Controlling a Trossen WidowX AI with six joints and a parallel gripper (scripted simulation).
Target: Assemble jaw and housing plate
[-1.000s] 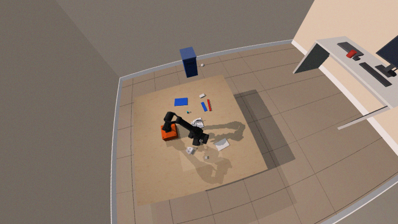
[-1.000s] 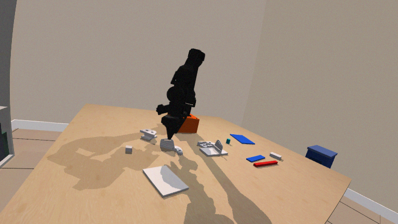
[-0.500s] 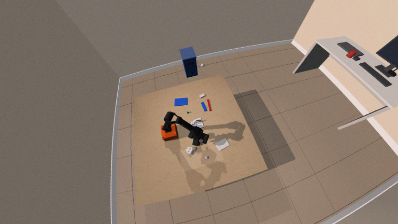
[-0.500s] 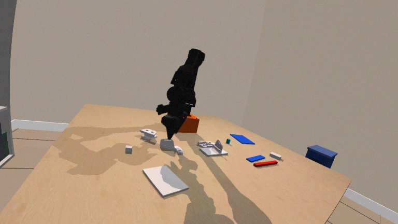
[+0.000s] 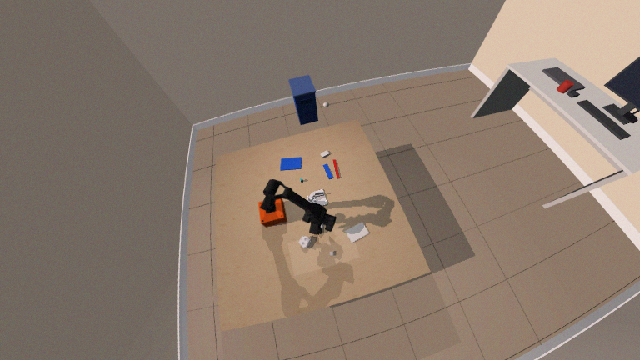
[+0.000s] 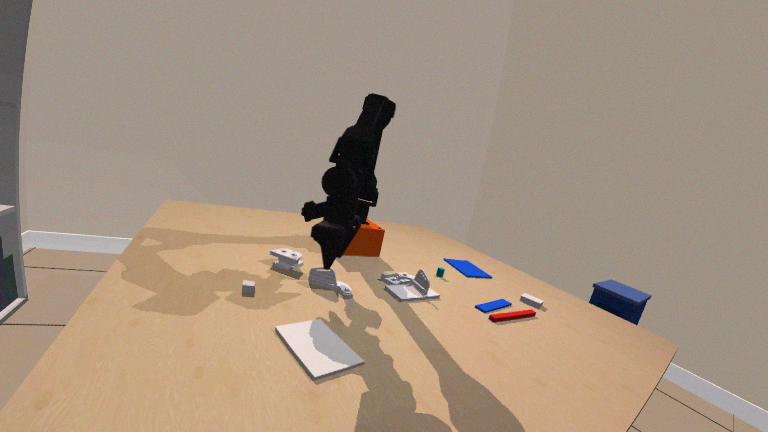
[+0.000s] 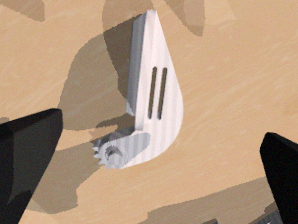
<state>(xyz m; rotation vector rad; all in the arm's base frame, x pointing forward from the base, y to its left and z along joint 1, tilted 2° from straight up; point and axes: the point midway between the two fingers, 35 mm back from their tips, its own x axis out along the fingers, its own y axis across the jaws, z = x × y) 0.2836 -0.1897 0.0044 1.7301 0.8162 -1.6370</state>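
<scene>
The loose white jaw (image 6: pixel 322 278) (image 7: pixel 170 111), with two slots and a toothed gear end, rests on the table. My gripper (image 6: pixel 327 267) (image 7: pixel 165 131) is wide open and empty just above it; in the wrist view the jaw shows between the two fingers, touching neither. The white base (image 6: pixel 410 292) (image 5: pixel 318 197) lies beside it, with the other jaw (image 6: pixel 423 281) on it; its pins and teeth are too small to tell apart. A white housing plate with two holes (image 6: pixel 290 254) (image 5: pixel 306 242) sits raised on a support, off the base.
A flat white panel (image 5: pixel 357 232) (image 6: pixel 308 339) and a small grey cube (image 5: pixel 332 253) (image 6: pixel 248 288) lie nearby. A blue sheet (image 5: pixel 291 163), blue strip (image 5: pixel 328 171), red bar (image 5: pixel 336 169), white block (image 5: pixel 325 153) and teal cylinder (image 6: pixel 440 271) lie beyond the base.
</scene>
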